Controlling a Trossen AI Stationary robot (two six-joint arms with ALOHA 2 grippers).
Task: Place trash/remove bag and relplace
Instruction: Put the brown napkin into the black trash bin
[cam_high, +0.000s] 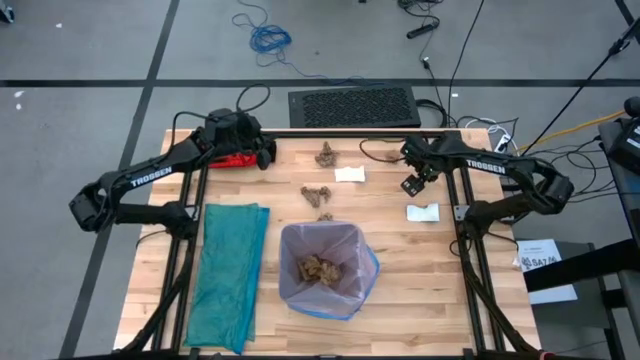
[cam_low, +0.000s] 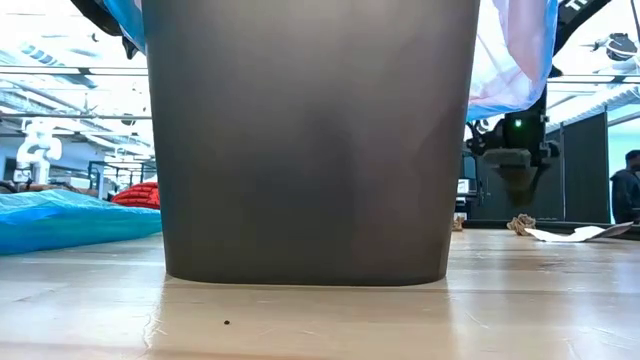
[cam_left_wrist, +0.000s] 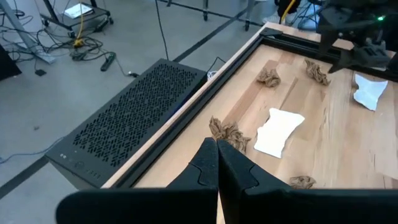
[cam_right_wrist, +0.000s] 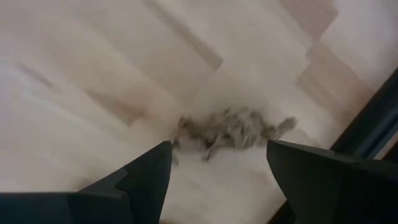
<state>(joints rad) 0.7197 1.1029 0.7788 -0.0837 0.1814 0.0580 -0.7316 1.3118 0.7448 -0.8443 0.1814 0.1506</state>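
Observation:
The bin (cam_low: 310, 140) stands at the table's near middle, lined with the pale bag (cam_high: 296, 243), and brown trash (cam_high: 320, 268) lies in it. More brown wads (cam_high: 325, 153) (cam_high: 317, 193) and white scraps (cam_high: 350, 174) (cam_high: 422, 211) lie on the wood beyond it. My right gripper (cam_right_wrist: 217, 149) is open and points down over one brown wad (cam_right_wrist: 233, 132) near the far right edge. Its fingers stand on either side of the wad, above it, touching nothing. My left gripper (cam_left_wrist: 216, 149) is shut and empty at the far left, high above the table.
A teal-green plastic bag (cam_high: 230, 272) lies flat on the table's left side. A red glove (cam_high: 236, 159) sits at the far left under my left arm. A black perforated case (cam_high: 352, 106) lies on the floor just past the far edge.

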